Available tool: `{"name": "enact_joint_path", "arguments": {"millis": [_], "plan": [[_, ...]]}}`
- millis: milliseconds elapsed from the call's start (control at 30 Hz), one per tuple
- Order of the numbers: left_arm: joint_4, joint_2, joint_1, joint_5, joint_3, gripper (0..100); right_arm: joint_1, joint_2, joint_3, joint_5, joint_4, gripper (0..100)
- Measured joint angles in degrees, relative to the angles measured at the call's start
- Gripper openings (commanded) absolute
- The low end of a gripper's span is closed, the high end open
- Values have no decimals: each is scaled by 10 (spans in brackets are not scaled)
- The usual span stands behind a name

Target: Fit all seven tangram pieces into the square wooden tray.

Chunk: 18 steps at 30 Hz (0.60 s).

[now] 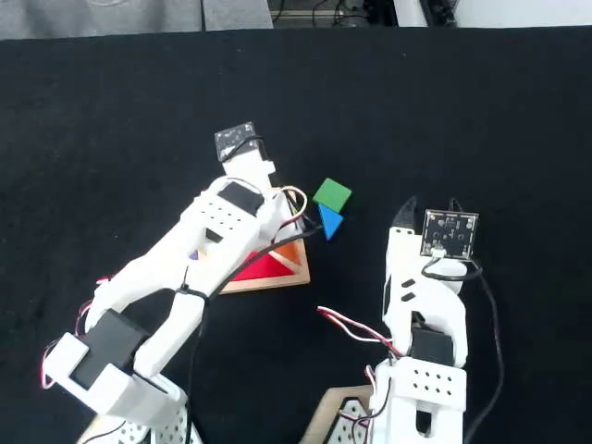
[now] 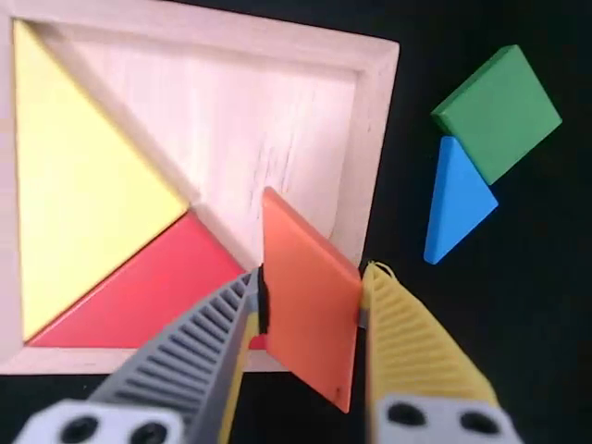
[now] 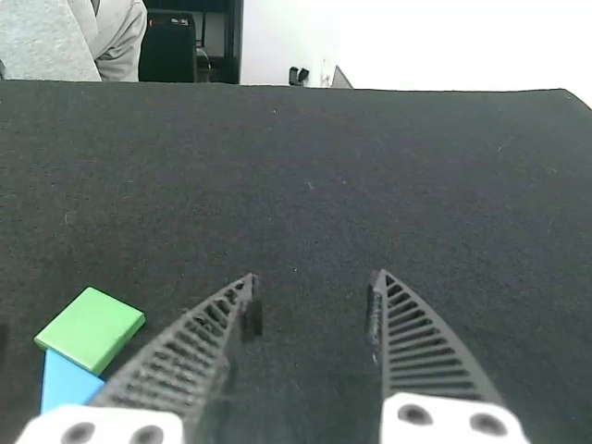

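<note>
The square wooden tray (image 1: 270, 282) sits at the centre of the high view, half covered by the left arm. We count two pieces bedded in it: a large yellow wooden triangle (image 2: 83, 185) and a large red wooden triangle (image 2: 153, 296). They lie edge to edge, with bare wood across the other half.

The left gripper (image 2: 313, 277) is closed on a flat orange wooden piece (image 2: 298, 236), four-sided as far as we can tell. It is pinched by its two edges and held tilted rather than flat. Seen from the wrist, the piece crosses the tray's rim at the lower right corner. Its free end points into the bare half, just beside the red triangle's tip. We judge that the coming move turns on this relation. The open floor lies ahead of the gripper along the piece's long axis, and the piece must clear the rim and level out to seat.

A green wooden square (image 1: 332, 195) and a small blue wooden triangle (image 1: 330, 223) lie touching on the black cloth (image 1: 111, 111), just right of the tray in the high view. The right gripper (image 3: 313, 277) rests right of centre, jaws well apart and holding nothing, with both loose pieces to its left. The left gripper is nearer them but occupied, so we reckon the right arm is the free one for either piece.
</note>
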Motion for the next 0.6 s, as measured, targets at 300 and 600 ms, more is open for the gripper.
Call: {"name": "enact_joint_path", "arguments": {"millis": [300,600], "plan": [[-15,0,2,-39,8,175,0,0,0,0,0,198],[-5,76,2,-52,-7,216,0,0,0,0,0,198]]}}
